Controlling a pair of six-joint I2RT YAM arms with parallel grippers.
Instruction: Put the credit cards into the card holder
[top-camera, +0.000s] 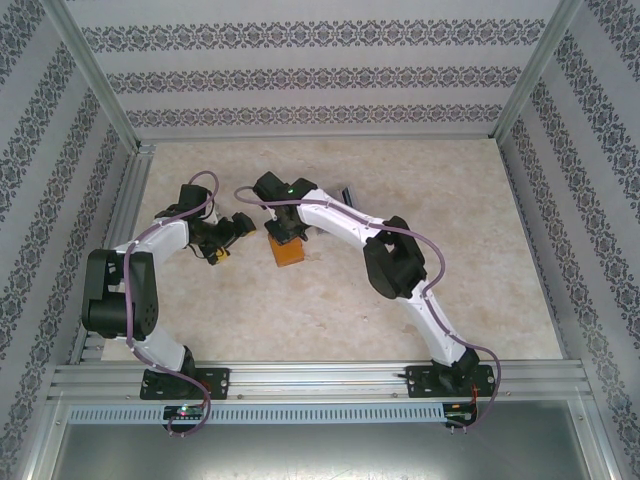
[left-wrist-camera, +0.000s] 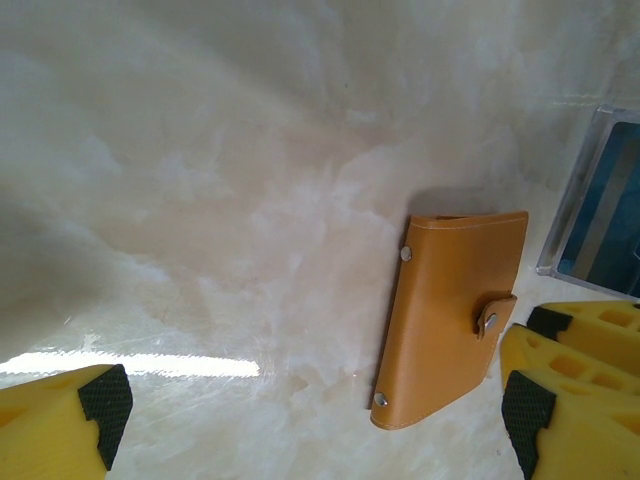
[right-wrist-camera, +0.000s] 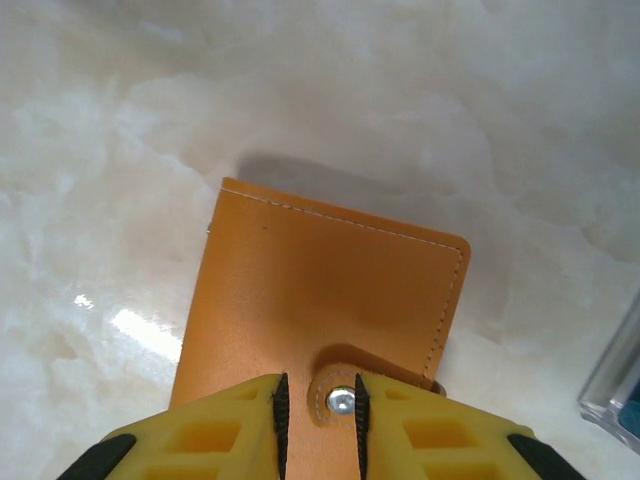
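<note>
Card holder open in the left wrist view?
No, the card holder lies folded shut on the table, its snap strap lying over the front.

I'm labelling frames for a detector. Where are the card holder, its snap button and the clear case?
card holder (left-wrist-camera: 440, 300): left wrist view, middle of its orange front face.
snap button (right-wrist-camera: 341, 401): right wrist view, centre of the metal stud.
clear case (left-wrist-camera: 575, 195): left wrist view, its left wall.

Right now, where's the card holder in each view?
Top external: card holder left of centre, directly below the right end effector.
Left wrist: card holder right of centre, lying flat and closed.
Right wrist: card holder from centre to bottom edge, with its tab between the end effector fingers.
Shared landmark: the snap button. The clear case sits at the right edge in both wrist views.
</note>
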